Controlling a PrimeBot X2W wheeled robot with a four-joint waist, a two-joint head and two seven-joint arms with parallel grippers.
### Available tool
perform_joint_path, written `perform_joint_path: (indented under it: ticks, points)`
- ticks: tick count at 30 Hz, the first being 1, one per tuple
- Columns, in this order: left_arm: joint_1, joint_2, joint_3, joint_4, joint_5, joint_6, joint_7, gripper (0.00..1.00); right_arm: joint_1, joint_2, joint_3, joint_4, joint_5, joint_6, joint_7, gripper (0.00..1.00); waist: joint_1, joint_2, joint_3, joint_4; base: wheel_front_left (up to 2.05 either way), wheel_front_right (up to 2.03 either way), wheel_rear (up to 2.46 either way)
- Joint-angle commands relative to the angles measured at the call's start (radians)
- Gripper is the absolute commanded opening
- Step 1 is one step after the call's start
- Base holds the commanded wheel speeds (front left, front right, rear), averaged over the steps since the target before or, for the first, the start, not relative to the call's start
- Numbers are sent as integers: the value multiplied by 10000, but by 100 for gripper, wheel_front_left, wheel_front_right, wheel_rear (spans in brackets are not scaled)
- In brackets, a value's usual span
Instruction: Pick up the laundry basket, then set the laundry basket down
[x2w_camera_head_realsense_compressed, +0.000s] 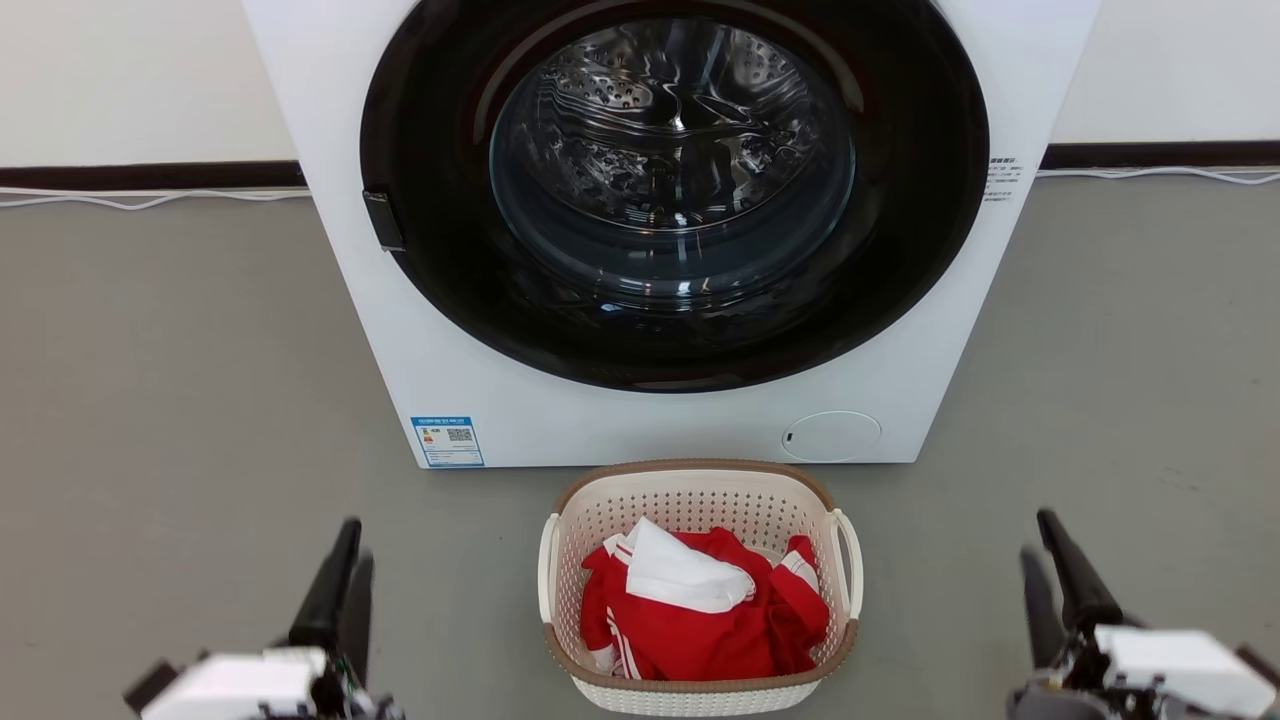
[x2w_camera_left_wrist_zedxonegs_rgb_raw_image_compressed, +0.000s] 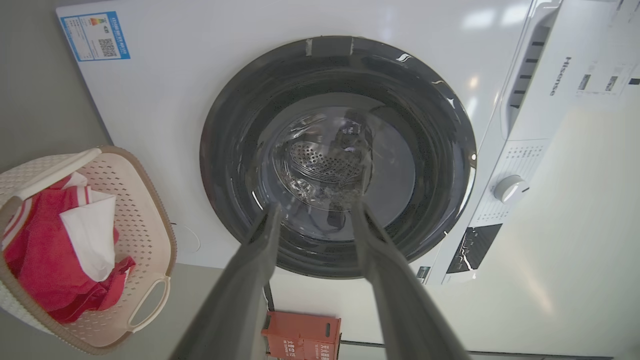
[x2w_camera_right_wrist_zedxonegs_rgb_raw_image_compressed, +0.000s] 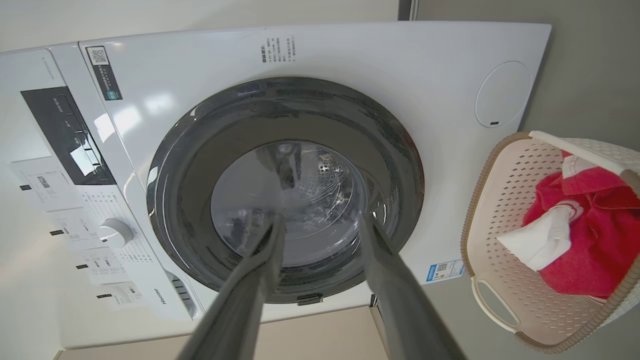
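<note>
Head view: basket (x2w_camera_head_realsense_compressed: 700, 686) on floor (x2w_camera_head_realsense_compressed: 200, 400), lower centre of frame, just before washer (x2w_camera_head_realsense_compressed: 650, 430). Lower left: left gripper (x2w_camera_head_realsense_compressed: 355, 545); lower right: right gripper (x2w_camera_head_realsense_compressed: 1038, 535). Both spread, empty, well apart from basket, about equally near. Basket's side handles (x2w_camera_head_realsense_compressed: 848, 560) face one toward each gripper.

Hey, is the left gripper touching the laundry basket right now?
Apart. The head view shows bare grey floor between the left gripper and the laundry basket.

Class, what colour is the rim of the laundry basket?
Brown, woven-look, on the cream-white laundry basket; clearest in the head view.
</note>
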Motion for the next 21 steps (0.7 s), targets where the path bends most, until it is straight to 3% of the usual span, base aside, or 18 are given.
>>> perform_joint_path:
  ticks: [1,7,12,21]
  points:
    - [-123,22,-5,-139,3,-2,-16,100,-107,-29,3,-145,6,2,-9,100,0,-1,2,0,0,0,0]
    - [-87,34,-109,-207,41,-6,-192,100,-77,-34,80,-267,8,6,-146,100,23,-1,-10,-3,0,0,0]
    - [-36,44,-193,-271,86,-9,-337,100,-31,-47,172,-371,-79,9,-299,100,2,-1,10,-5,0,0,0]
    - [2,62,-305,-325,433,-14,-602,100,-30,-169,346,-485,-608,15,-601,100,1,-1,9,-5,0,0,0]
